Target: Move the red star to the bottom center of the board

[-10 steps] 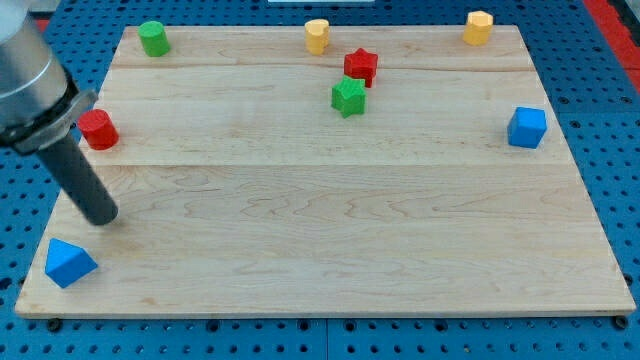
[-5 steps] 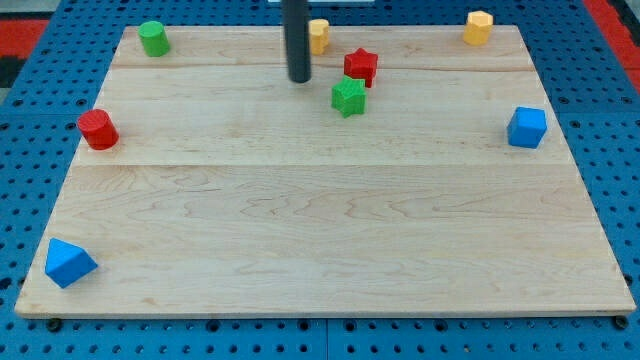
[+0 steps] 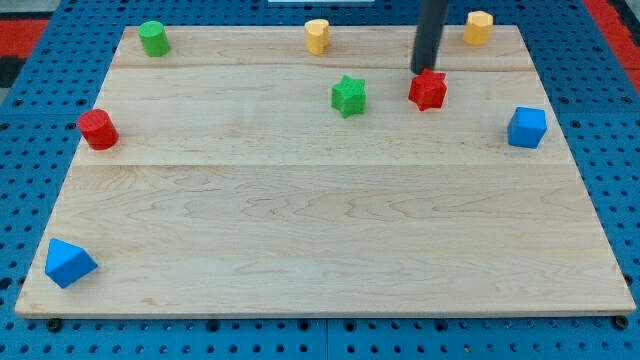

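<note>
The red star [image 3: 428,90] lies on the wooden board [image 3: 320,230] right of centre, near the view's top. My tip [image 3: 424,71] stands just above the star's top left edge, touching or almost touching it. The dark rod rises straight up out of the view's top. A green star [image 3: 348,96] lies to the left of the red star, apart from it.
A red cylinder [image 3: 98,130] sits at the left edge. A green cylinder [image 3: 153,38] sits at the top left. Two yellow blocks [image 3: 317,35] [image 3: 478,27] sit along the top edge. A blue cube [image 3: 527,127] sits at the right, a blue triangular block [image 3: 68,262] at the bottom left.
My tip swept from the board's left side to the top, then rightward. The red star has been pushed right and slightly down, away from the green star.
</note>
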Available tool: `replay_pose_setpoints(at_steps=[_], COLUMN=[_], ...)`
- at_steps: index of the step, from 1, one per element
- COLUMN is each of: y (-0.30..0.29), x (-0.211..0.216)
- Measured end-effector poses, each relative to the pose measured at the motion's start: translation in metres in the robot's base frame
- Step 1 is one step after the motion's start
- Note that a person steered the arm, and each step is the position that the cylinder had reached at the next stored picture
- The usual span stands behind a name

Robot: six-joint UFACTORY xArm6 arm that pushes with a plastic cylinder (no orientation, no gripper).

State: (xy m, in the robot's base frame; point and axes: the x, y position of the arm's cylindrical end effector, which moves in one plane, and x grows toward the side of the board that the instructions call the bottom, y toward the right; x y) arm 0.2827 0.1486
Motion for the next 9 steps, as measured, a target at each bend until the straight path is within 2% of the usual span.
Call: replay_pose_setpoints(at_steps=[1, 4, 5, 6, 7, 9], y=[0.004, -0.078, -0.125, -0.143, -0.168, -0.158], x=[0.026, 0.14, 0.153, 0.127, 0.133, 0.187])
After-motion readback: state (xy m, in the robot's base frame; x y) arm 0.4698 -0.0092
